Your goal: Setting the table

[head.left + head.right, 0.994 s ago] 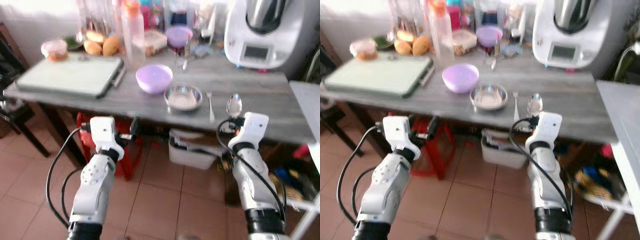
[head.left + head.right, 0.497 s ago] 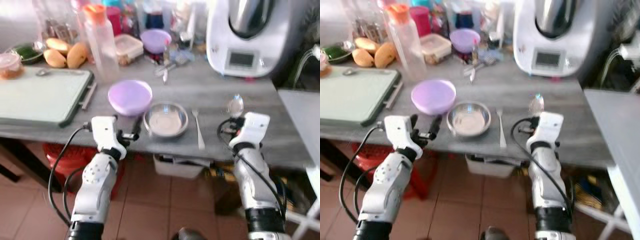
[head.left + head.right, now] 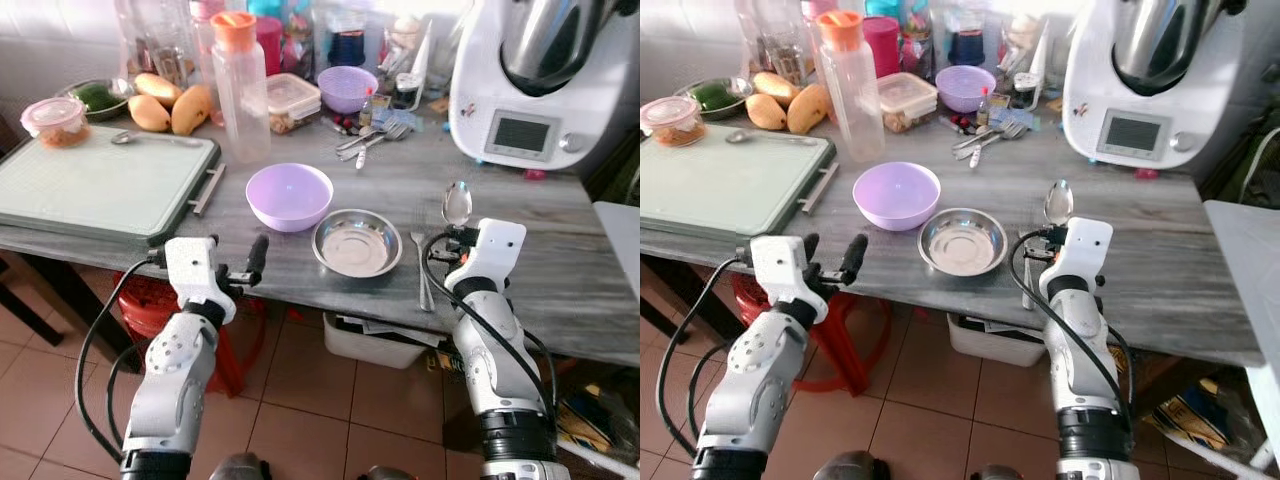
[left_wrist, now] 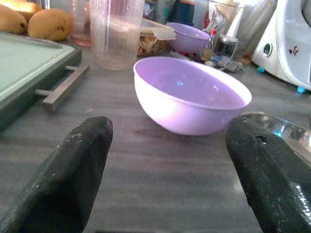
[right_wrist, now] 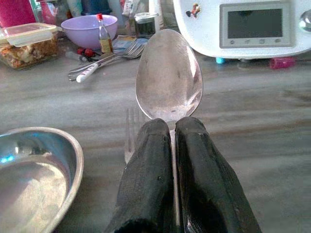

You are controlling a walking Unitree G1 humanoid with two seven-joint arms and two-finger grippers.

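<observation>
A purple bowl (image 3: pixel 289 195) stands on the grey table (image 3: pixel 560 260), with a steel bowl (image 3: pixel 357 243) to its right and a fork (image 3: pixel 420 270) lying beside that. My right gripper (image 3: pixel 455 235) is shut on a spoon (image 3: pixel 457 203), held about level just right of the fork over the table's front part. In the right wrist view the spoon (image 5: pixel 168 75) points forward from between the fingers (image 5: pixel 150 179), above the fork (image 5: pixel 130 141). My left gripper (image 3: pixel 255 262) is open at the table's front edge, facing the purple bowl (image 4: pixel 189 94) from a short way off, nothing between its fingers (image 4: pixel 73 179).
A green cutting board (image 3: pixel 100 180) fills the table's left. Behind stand a bottle with an orange cap (image 3: pixel 240 85), mangoes (image 3: pixel 170 105), a food container (image 3: pixel 290 100), a small purple bowl (image 3: pixel 347 85), loose cutlery (image 3: pixel 370 140) and a white kitchen machine (image 3: pixel 545 70). A red stool (image 3: pixel 150 300) sits under the table.
The camera has moved up to the table and turned left, so the table looms larger. Both grippers now reach the front edge. The right gripper still holds the spoon.
</observation>
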